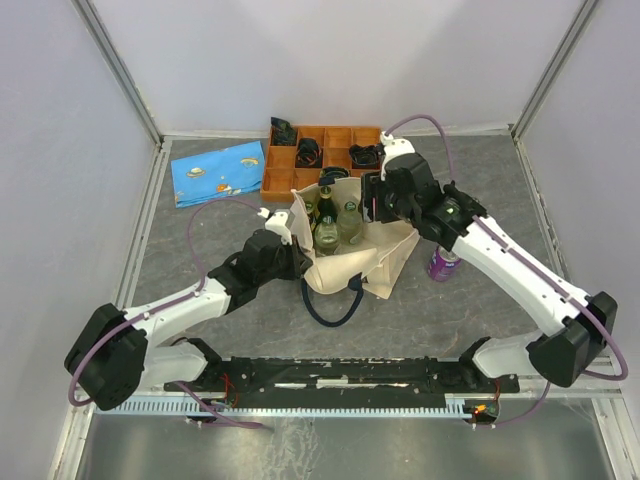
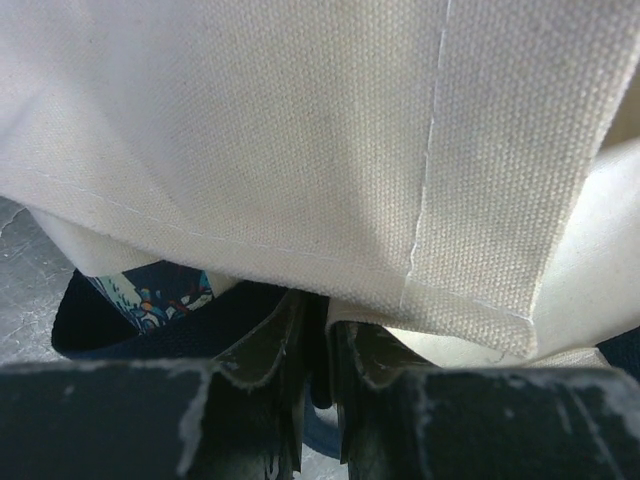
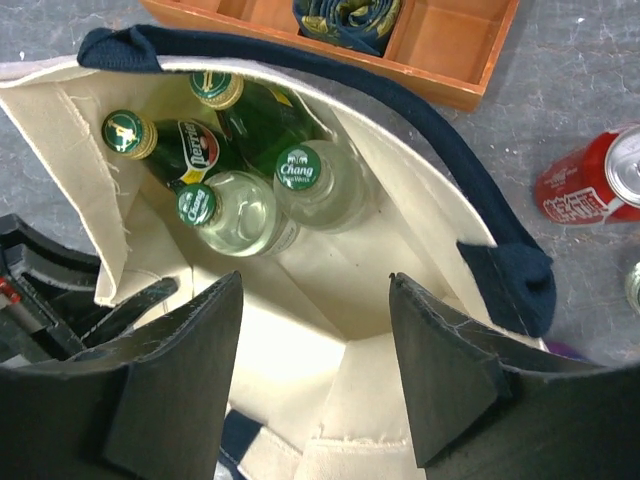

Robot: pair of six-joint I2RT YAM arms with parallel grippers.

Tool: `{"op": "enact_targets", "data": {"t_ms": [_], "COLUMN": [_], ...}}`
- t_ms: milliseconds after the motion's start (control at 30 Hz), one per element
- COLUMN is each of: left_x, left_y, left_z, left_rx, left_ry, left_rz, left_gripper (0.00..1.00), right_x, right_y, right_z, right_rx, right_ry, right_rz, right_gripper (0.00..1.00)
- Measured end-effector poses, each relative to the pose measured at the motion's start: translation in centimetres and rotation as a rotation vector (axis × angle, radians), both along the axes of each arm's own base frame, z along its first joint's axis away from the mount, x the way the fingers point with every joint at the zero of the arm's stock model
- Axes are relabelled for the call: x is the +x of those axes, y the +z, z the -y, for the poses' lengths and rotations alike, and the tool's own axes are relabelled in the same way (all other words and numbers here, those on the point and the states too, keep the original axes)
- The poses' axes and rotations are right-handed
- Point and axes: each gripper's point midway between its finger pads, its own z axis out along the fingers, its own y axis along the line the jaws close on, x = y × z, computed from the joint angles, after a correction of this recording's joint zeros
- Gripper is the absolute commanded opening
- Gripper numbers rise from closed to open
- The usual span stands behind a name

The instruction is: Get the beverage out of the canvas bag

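Observation:
The cream canvas bag [image 1: 372, 262] stands open in the middle of the table, its navy handle [image 1: 333, 303] lying toward me. Several bottles [image 1: 336, 215] stand inside. The right wrist view shows two green bottles [image 3: 190, 145] and two clear Chang bottles [image 3: 315, 185] in the bag [image 3: 330, 290]. My left gripper [image 1: 297, 252] is at the bag's left rim; in the left wrist view it [image 2: 328, 322] is shut on the bag's fabric edge [image 2: 300, 150]. My right gripper [image 1: 383, 203] hovers open and empty above the bag's right side; it [image 3: 315, 290] holds nothing.
An orange compartment tray [image 1: 283, 181] lies behind the bag, and a blue patterned pouch [image 1: 218, 172] at the back left. A purple can [image 1: 443, 263] stands right of the bag. A red can [image 3: 590, 185] stands on the table right of the bag.

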Motion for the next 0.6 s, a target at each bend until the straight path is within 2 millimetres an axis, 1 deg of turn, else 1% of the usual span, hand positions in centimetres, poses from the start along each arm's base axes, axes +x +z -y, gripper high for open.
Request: {"op": "enact_targets", "data": {"t_ms": [167,300,367,467,600], "left_x": [0.1,0.1,0.1,0.2,0.4], "left_y": [0.1,0.1,0.2,0.3,0.5], "left_z": [-0.1,-0.1,-0.2,-0.2,-0.2], "left_rx": [0.001,0.002,-0.004,-0.008,-0.012], "left_ry": [0.009,0.011,0.018,0.030,0.043], "left_rz": [0.005,0.006,0.003,-0.001,0.000], "left_gripper": [0.20,0.20,0.20,0.20,0.20], "right_x": [1.6,3.0,3.5,3.9,4.4], "right_y": [-1.5,-4.3,-5.8,-7.6,-8.4], "right_z": [-1.1,-2.0,-2.2,-2.4,-2.6], "right_rx": [-0.015,-0.054,-0.078,-0.108,-0.125], "right_ry": [0.001,-0.006,-0.010,-0.015,-0.013], "right_rz": [-0.003,-0.038,-0.061,-0.090,-0.090], "right_gripper": [0.67,0.66,0.66,0.66,0.66]}}
